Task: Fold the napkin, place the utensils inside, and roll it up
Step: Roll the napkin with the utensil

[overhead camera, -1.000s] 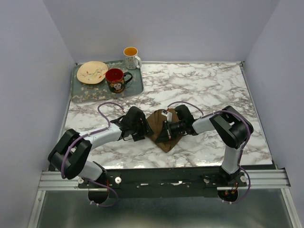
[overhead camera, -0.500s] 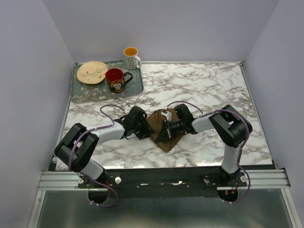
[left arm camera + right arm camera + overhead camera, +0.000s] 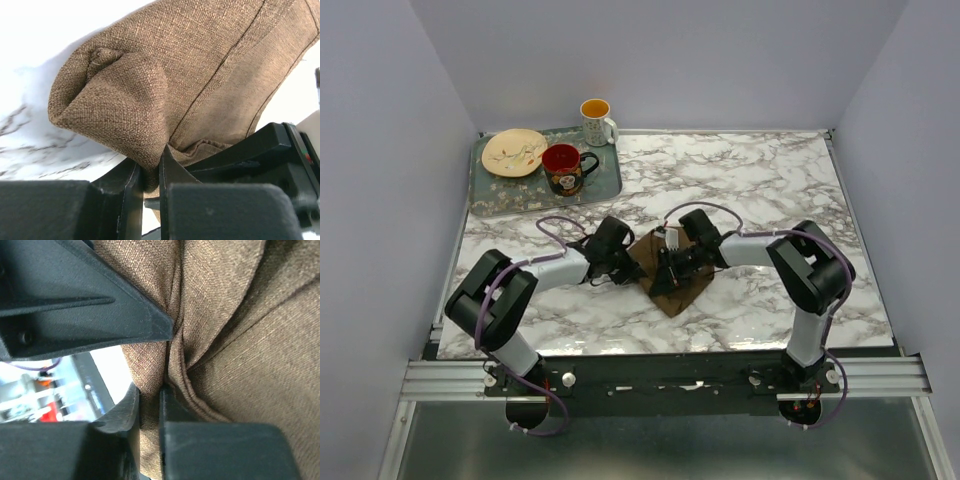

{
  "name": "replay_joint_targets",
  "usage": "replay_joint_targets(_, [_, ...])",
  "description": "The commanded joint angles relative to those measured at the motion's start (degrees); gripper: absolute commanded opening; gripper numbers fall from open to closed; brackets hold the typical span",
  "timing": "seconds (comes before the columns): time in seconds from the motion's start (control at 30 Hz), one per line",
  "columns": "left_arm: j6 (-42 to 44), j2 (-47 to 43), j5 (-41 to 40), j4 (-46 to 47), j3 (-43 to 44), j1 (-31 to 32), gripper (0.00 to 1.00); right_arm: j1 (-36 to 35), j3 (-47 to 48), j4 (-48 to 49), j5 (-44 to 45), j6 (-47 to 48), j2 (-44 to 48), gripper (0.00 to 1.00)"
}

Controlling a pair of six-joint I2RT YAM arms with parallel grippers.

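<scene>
One napkin (image 3: pixel 675 298) lies on the marble-patterned table (image 3: pixel 760 180), near the middle of its front half, between the two arms. It is a plain dark brown cloth. From above it is bunched into a rough wedge with its point towards the near edge. Up close the fabric shows a coarse, open weave, a thin stitched seam running across it, and soft rounded folds, with one corner tucked in on itself like a small pouch. Two grippers meet at the cloth. The left gripper (image 3: pixel 632 268) comes in from the left, its black fingers (image 3: pixel 172 172) drawn almost together and pinching a fold of the napkin's edge. The right gripper (image 3: pixel 665 272) comes in from the right, its jaws likewise nearly closed with a pleat of the brown cloth caught between them. The two sit close together on the same bundle. At the far left corner of the table is one grey rectangular tray (image 3: pixel 490 205) holding one round cream plate (image 3: pixel 515 152) with a faint pattern and one red mug (image 3: pixel 563 168). A second mug (image 3: pixel 597 121), white with an orange inside, stands at the tray's far right corner; whether it rests on the tray I cannot tell.
</scene>
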State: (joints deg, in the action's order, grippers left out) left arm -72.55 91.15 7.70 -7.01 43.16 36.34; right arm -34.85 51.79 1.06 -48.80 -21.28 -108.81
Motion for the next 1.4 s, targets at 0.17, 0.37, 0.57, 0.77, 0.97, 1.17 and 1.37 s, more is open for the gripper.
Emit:
replay_joint_targets(0.17, [0.57,3.77,-0.50,-9.78,-0.53,0.23,0.00,-9.16,9.02,-26.28,34.62,7.04,13.27,0.55])
replay_joint_targets(0.37, [-0.04,4.21,-0.06,-13.56,1.84,0.14,0.00,-19.70,7.19,-23.92,55.89,4.93,16.79,0.63])
replay_joint_targets(0.57, [-0.48,5.17,0.12,-18.30,4.39,-0.21,0.00,-28.85,4.81,-17.59,72.75,3.96,15.04,0.66])
replay_joint_targets(0.77, [-1.62,6.14,1.09,-19.36,4.92,-0.74,0.00,-33.44,7.79,-17.06,78.85,5.19,11.53,0.63])
replay_joint_targets(0.97, [-2.15,6.32,1.26,-20.86,5.62,-0.83,0.00,-34.85,10.43,-16.53,78.58,5.54,6.43,0.54])
replay_joint_targets(1.17, [-2.33,6.58,1.96,-21.30,5.80,-0.83,0.00,-35.46,12.19,-16.70,83.41,7.39,3.35,0.50])
replay_joint_targets(1.37, [-3.03,6.40,2.93,-21.12,5.18,-0.92,0.00,-36.16,12.90,-18.11,86.85,7.13,1.24,0.47])
